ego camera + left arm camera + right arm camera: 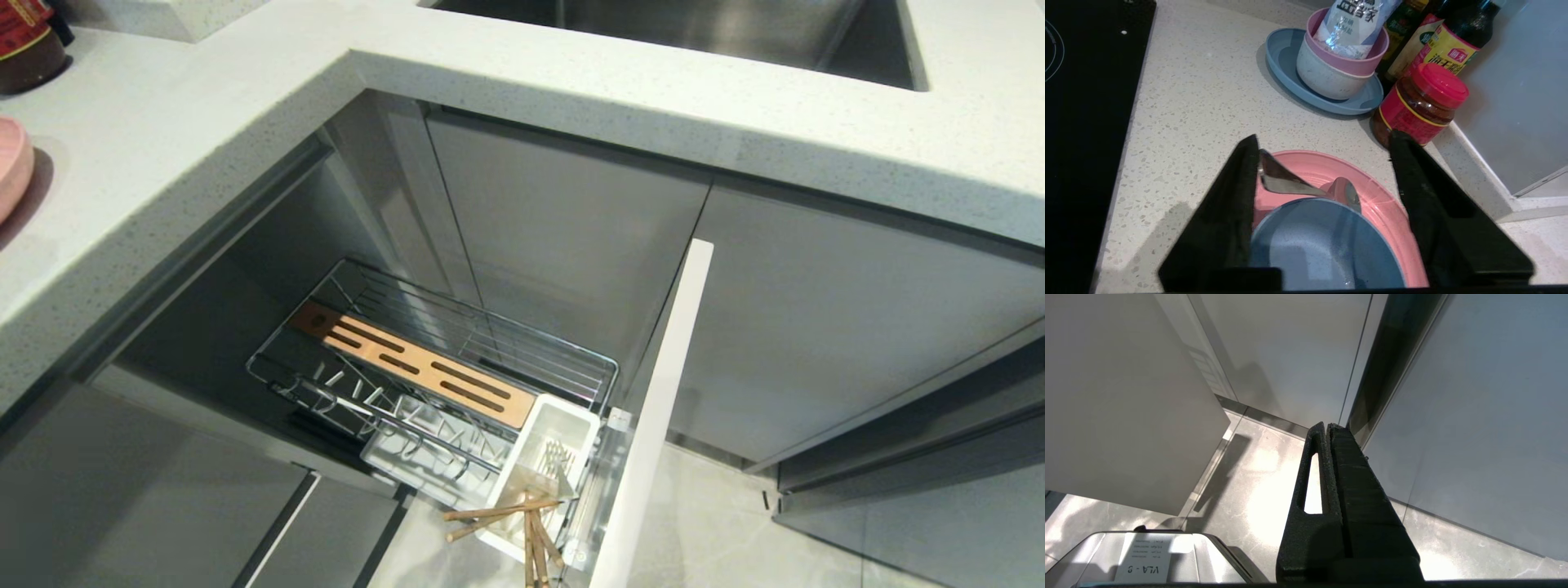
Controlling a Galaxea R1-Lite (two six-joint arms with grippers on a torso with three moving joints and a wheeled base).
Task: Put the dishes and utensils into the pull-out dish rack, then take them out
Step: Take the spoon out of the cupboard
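left claw (1323, 143) spread, empty; pale-blue bowl (1323, 249) partly cut off; right claw (1327, 428) closed

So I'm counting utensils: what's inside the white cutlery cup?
Inside the white cutlery cup: a metal fork and wooden chopsticks leaning out. The cup's bottom is hidden.

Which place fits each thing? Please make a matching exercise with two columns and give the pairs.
1. pale-blue plastic bowl
2. light-brown wooden chopsticks
3. stacked pink and beige bowls
4. open left gripper

A. in the white plastic cutlery cup
B. on the blue-grey plate
C. on the wide pink plate
D. above the pink plate, one finger on each side of the pale-blue bowl

Pairs: 1-C, 2-A, 3-B, 4-D
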